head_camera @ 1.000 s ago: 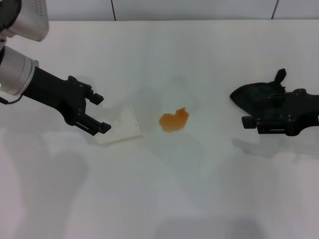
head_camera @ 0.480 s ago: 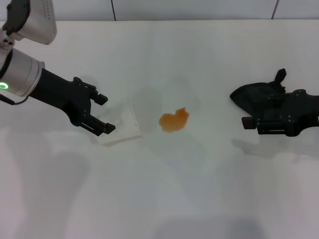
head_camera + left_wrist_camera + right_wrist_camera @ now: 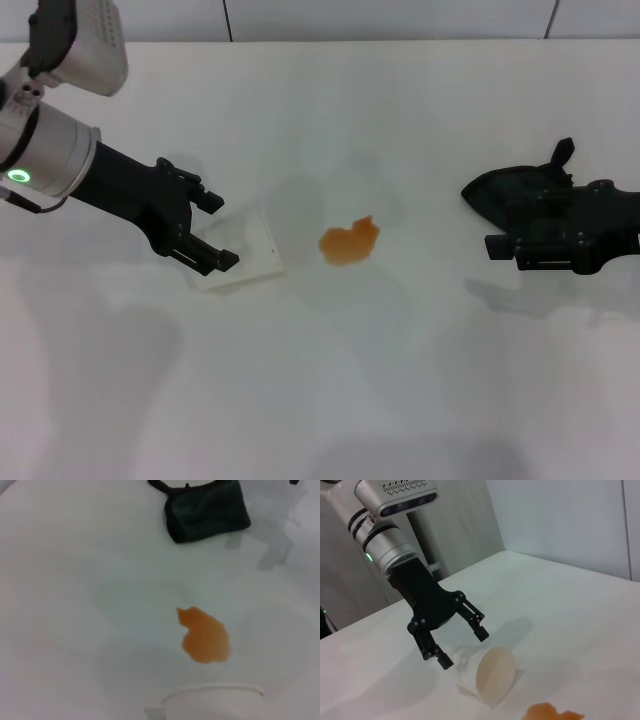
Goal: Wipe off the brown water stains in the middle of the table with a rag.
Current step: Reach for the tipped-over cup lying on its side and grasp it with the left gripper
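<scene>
The stain [image 3: 349, 243] is being shown as one orange-brown blotch near the middle of the white tabletop [image 3: 320, 400], well apart from both tools. The rag [image 3: 510, 195], black and lumpy, is lying far out on the robot's right side, and the right tool [image 3: 505, 250] is being held well above the table, overlapping its near edge in the head view. The right tool is partly open; no grip on the rag is being shown. On the other side, the left tool [image 3: 215, 230] is being held wide open with nothing between its fingers, its tips just at the closed end of a pale cup [image 3: 243, 250] lying on its side, mouth toward the stain.

The stain's ragged edge is being given best by the left wrist view [image 3: 205, 635], with the cup's rim [image 3: 212, 690] near it and the rag [image 3: 207, 510] well beyond. In the right wrist view the spread fingers of the left tool [image 3: 462, 647] are being seen clearly, along with the cup's round mouth [image 3: 495, 672] and a sliver of stain [image 3: 552, 712]. No writing can be read anywhere.
</scene>
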Controlling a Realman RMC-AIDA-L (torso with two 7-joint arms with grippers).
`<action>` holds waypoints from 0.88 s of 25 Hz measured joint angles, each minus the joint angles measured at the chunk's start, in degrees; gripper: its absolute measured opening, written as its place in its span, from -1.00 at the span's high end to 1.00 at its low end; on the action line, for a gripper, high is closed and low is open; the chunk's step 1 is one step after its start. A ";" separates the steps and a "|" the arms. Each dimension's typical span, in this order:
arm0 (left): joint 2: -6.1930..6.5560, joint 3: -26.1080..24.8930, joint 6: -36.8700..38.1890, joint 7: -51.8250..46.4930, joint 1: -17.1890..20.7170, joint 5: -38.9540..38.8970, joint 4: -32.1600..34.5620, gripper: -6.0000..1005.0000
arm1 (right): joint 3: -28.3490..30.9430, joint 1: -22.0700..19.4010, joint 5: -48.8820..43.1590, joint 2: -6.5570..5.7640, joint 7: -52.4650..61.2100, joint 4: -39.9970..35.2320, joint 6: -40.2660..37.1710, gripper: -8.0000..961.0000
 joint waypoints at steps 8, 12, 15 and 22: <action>-0.15 0.00 -2.78 -0.13 -0.02 0.19 1.90 -0.71 | 0.00 -0.02 0.00 0.00 0.00 0.00 0.10 -0.27; -0.34 0.00 -3.21 -0.24 -0.25 0.22 1.98 -0.71 | 0.00 -0.07 0.00 0.00 0.00 -0.01 0.17 -0.26; -0.68 0.00 -3.91 -0.26 -0.36 0.25 2.02 -0.71 | 0.00 -0.09 0.00 0.00 0.00 -0.01 0.28 -0.26; -0.85 0.00 -4.10 -0.27 -0.28 0.19 3.15 -0.71 | 0.00 -0.09 0.00 0.00 0.00 -0.01 0.33 -0.26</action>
